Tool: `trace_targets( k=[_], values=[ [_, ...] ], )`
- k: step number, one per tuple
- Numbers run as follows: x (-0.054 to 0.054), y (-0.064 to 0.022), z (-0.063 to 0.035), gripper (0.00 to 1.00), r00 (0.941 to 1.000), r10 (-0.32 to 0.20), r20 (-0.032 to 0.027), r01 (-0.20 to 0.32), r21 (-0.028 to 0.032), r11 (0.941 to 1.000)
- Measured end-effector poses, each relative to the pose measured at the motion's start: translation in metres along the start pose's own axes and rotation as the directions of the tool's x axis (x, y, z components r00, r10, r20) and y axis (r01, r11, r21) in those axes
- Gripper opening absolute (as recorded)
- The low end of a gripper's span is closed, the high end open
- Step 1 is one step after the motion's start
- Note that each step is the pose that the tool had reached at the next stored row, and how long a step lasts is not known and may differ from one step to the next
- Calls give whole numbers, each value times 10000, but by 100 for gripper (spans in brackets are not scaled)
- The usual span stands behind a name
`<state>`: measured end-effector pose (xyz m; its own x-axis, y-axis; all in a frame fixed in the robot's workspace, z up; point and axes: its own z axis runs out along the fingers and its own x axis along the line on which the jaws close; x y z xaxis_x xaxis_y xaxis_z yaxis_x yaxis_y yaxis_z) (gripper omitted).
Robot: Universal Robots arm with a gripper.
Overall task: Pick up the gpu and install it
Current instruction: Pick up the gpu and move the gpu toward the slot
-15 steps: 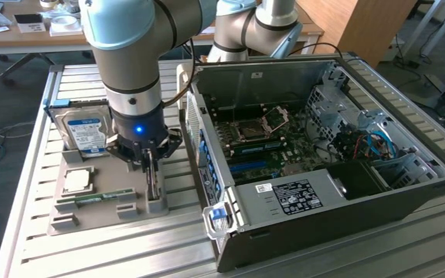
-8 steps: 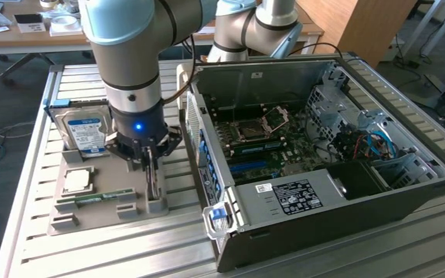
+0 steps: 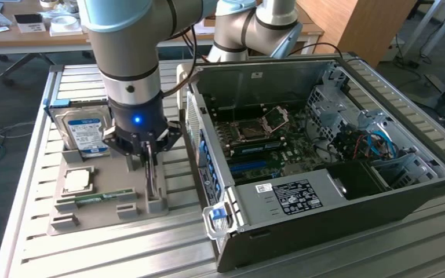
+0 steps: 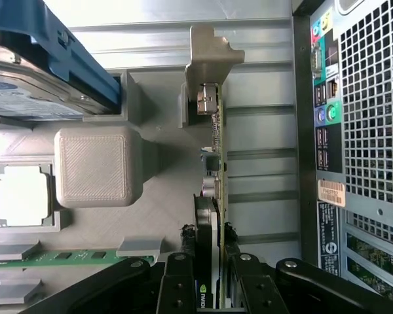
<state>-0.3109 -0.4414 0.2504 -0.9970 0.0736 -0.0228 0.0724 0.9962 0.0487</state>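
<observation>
Black-fingered, gripping the gpu (image 4: 215, 150) from both sides with the tool (image 4: 208, 239). Holding it upright on edge in the grey tray (image 4: 164, 196), beside the open computer case (image 3: 323, 202).

We see the gpu (image 3: 155, 185) standing upright on its long edge, left of centre in the lower half of the exterior view, seated in a slot of the grey tray (image 3: 91, 223). Seen edge-on, it is a thin dark board with a black cooler face and a pale metal end bracket (image 4: 206, 59).
</observation>
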Motion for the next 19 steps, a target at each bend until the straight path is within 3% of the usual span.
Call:
trace_targets(
  k=[14,19],
  values=[
    [-6,14,-289,27,10000,0,-1,0,0,10000],
    [-8,17,-346,27,10000,0,0,0,0,10000]
  ],
)
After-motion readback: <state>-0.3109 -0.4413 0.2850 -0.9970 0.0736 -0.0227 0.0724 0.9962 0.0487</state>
